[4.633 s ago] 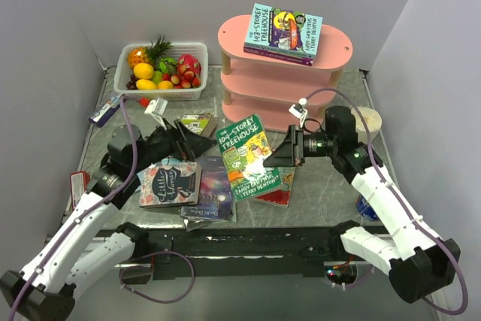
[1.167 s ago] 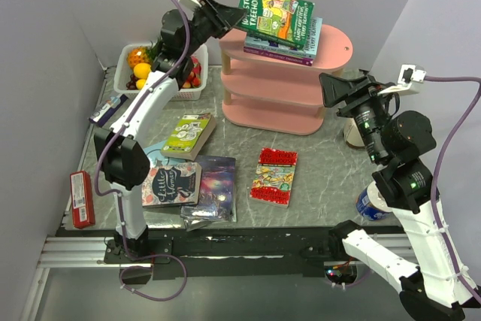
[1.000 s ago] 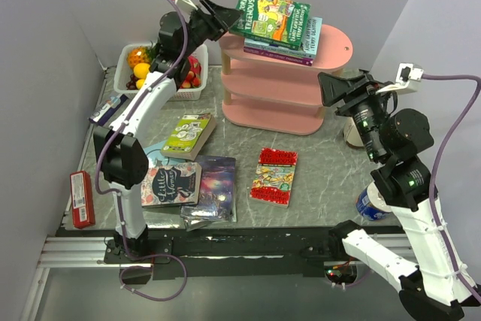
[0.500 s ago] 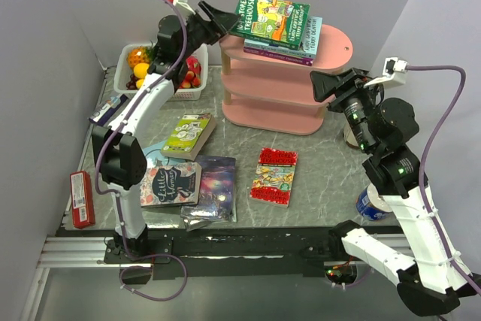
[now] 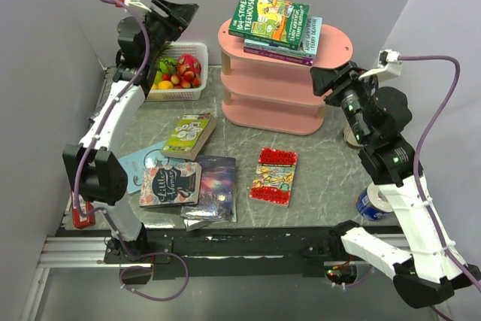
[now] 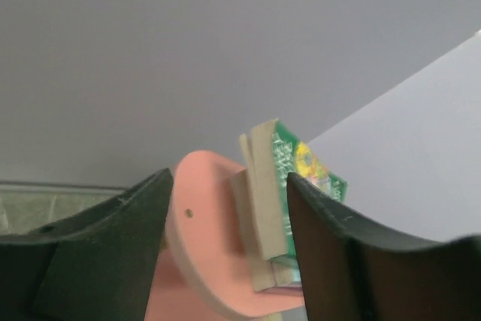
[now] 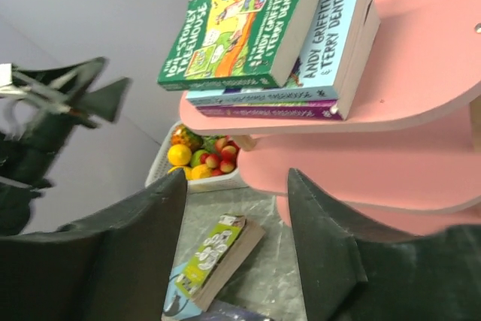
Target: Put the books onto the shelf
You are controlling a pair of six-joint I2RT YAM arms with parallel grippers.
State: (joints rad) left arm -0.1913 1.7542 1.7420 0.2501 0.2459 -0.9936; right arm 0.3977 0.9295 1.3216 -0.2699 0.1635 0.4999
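The green book (image 5: 269, 20) lies flat on two others, on top of the shelf (image 5: 338, 46) at 12 o'clock. Its long side runs 9 to 3 o'clock, with the title end at 9. It sits crooked and sticks out, so a bump from the right claw (image 5: 317, 83) close by could tip it off. That claw and the left claw (image 5: 184, 13) are both wide and hold nothing.

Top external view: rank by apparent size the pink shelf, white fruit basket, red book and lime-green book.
1. pink shelf
2. white fruit basket, partly hidden by the left arm
3. red book and lime-green book, too alike to rank
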